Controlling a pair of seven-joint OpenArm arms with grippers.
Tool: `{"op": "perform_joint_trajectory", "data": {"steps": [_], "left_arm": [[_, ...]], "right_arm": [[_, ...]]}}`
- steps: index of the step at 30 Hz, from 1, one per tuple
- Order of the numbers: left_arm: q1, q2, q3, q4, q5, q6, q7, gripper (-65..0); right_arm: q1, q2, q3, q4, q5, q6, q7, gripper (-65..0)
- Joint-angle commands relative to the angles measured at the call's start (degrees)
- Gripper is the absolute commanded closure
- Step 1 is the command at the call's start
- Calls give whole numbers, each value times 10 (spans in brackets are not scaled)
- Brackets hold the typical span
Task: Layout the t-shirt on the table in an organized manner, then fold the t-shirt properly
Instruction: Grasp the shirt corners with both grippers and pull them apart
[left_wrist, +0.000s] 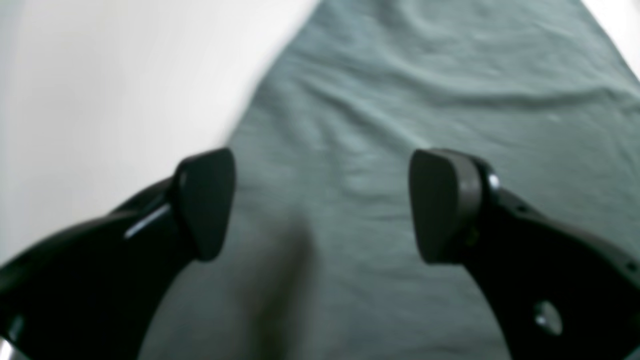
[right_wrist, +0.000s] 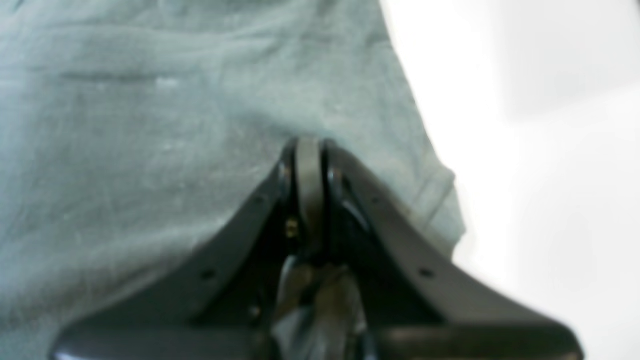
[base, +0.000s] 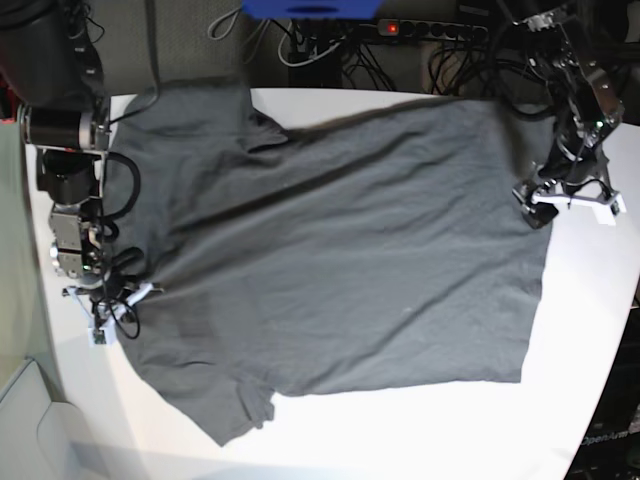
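The t-shirt (base: 340, 260) is spread lengthwise across the table (base: 580, 400); its hem is straddled by the released left gripper (left_wrist: 322, 205), its collar end met by the clenched right gripper (right_wrist: 310, 150).

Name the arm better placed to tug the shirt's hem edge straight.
Left, probably: its pincer hangs open at the t-shirt's hem side, while the right pincer, shut, sits at the collar end.

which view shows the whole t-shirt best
The base view: the t-shirt lies spread across the table, both sleeves and hem visible. The left wrist view shows only wrinkled fabric and two edges; the right wrist view, blurred cloth and a sleeve hem.
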Motion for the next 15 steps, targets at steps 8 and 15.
{"op": "perform_joint_trajectory", "data": {"steps": [8,15], "left_arm": [[-4,-5,-23,14,-5,-5,-6,-530],[-4,-4,-36,9,-5,-5,-6,-530]], "right_arm": [[7,9,4,6,-4,-42,-11,0],[-8,9,113,72,-5,8,-18,0]]}}
